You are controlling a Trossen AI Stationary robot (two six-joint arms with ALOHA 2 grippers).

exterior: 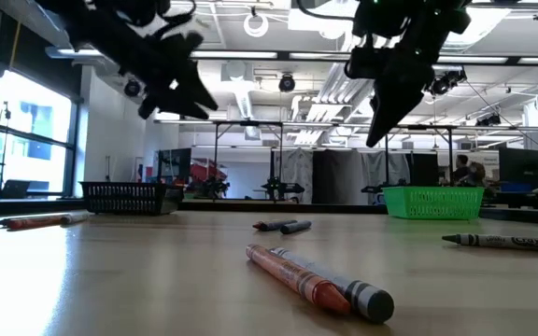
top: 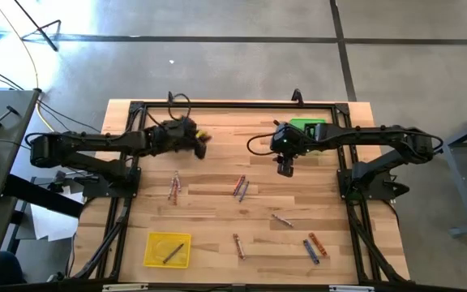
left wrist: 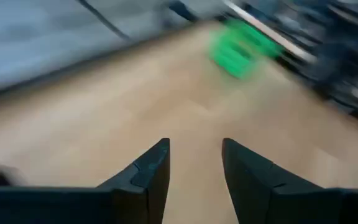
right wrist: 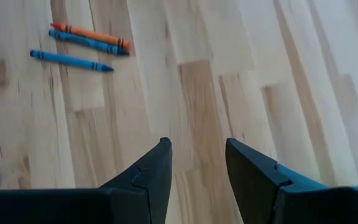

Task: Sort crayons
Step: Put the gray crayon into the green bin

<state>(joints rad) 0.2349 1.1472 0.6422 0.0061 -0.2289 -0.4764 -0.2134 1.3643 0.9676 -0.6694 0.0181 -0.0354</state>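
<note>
Crayons lie scattered flat on the wooden table [top: 217, 219]: three at mid-left, a group [top: 239, 187] in the middle, one [top: 280, 220] right of centre, two [top: 237, 245] near the front, and a pair [top: 313, 247] at front right. Another lies in the yellow tray [top: 167, 249]. My left gripper [left wrist: 194, 146] hangs open and empty above the table's far left part [top: 201, 146]. My right gripper [right wrist: 197, 144] is open and empty above the far middle [top: 285, 169]. An orange crayon [right wrist: 92, 35] and two blue ones [right wrist: 70, 60] lie beyond its fingers.
A green tray [top: 306, 130] stands at the far right under the right arm. A black basket [exterior: 129, 196] stands at the far left. A small yellow thing [top: 203, 135] shows beside the left gripper. The low view has an orange-red crayon [exterior: 292, 277] and a grey one [exterior: 344, 285] close to the camera.
</note>
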